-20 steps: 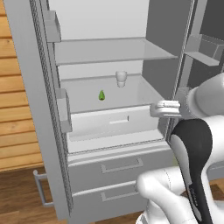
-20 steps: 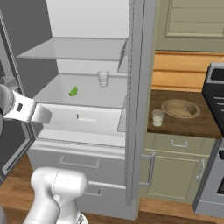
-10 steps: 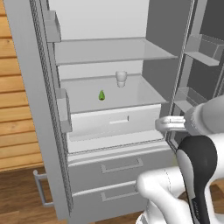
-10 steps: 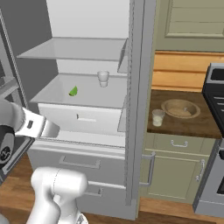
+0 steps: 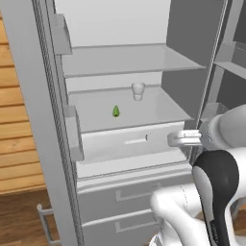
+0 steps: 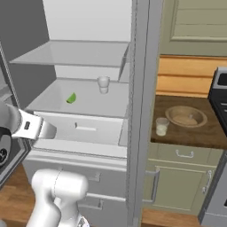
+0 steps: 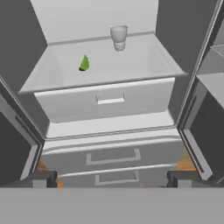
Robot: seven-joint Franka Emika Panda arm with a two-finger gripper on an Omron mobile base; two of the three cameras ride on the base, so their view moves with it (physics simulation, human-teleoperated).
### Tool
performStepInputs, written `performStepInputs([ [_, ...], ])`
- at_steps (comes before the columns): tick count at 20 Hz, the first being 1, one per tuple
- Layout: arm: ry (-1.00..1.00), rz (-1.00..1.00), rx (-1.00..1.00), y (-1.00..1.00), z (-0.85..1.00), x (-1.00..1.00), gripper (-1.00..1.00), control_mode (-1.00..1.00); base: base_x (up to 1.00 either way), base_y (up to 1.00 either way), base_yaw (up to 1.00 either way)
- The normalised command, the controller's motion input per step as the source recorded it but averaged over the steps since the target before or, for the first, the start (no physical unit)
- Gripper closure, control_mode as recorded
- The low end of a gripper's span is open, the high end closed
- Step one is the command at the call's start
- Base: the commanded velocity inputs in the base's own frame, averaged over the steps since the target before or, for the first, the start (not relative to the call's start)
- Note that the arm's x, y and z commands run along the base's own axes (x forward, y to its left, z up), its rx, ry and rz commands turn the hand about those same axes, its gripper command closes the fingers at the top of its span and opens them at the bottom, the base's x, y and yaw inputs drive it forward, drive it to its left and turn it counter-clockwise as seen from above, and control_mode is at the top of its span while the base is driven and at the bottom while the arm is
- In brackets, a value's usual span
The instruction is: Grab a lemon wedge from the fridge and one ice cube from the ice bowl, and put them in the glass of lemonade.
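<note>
Your claw [image 7: 111, 178] hangs with its jaws spread wide and nothing between them, in front of the open fridge [image 5: 38, 120]. The green lemon wedge [image 7: 84, 63] sits on the fridge's middle shelf [image 7: 144, 65], toward its left side, well apart from a small clear cup [image 7: 118, 37] at the shelf's back edge. On the wooden worktop [image 6: 208, 133] right of the fridge, the glass of lemonade [image 6: 162, 126] stands just beside the ice bowl [image 6: 186, 116]. No readable writing shows.

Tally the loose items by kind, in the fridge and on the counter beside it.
Lemon wedge: 1
Small pale cup on the fridge shelf: 1
Glass of lemonade: 1
Ice bowl: 1
Total: 4
</note>
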Motion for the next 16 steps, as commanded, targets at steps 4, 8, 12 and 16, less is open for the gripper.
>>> performStepInputs([
  [4, 0.0, 0.0, 0.0, 0.0, 0.0, 0.0, -1.0, 1.0, 0.92, 0.31, 0.0],
  [8, -0.02, 0.03, 0.0, 0.06, -0.01, 0.01, -1.0, -1.0, 0.26, 0.16, 0.07],
  [12, -0.12, 0.19, 0.0, 0.53, 0.0, 0.09, -1.0, -1.0, 0.0, 0.0, 0.0],
  [16, -0.02, 0.16, 0.0, 0.44, 0.0, 0.69, -1.0, -1.0, 0.0, 0.0, 0.0],
])
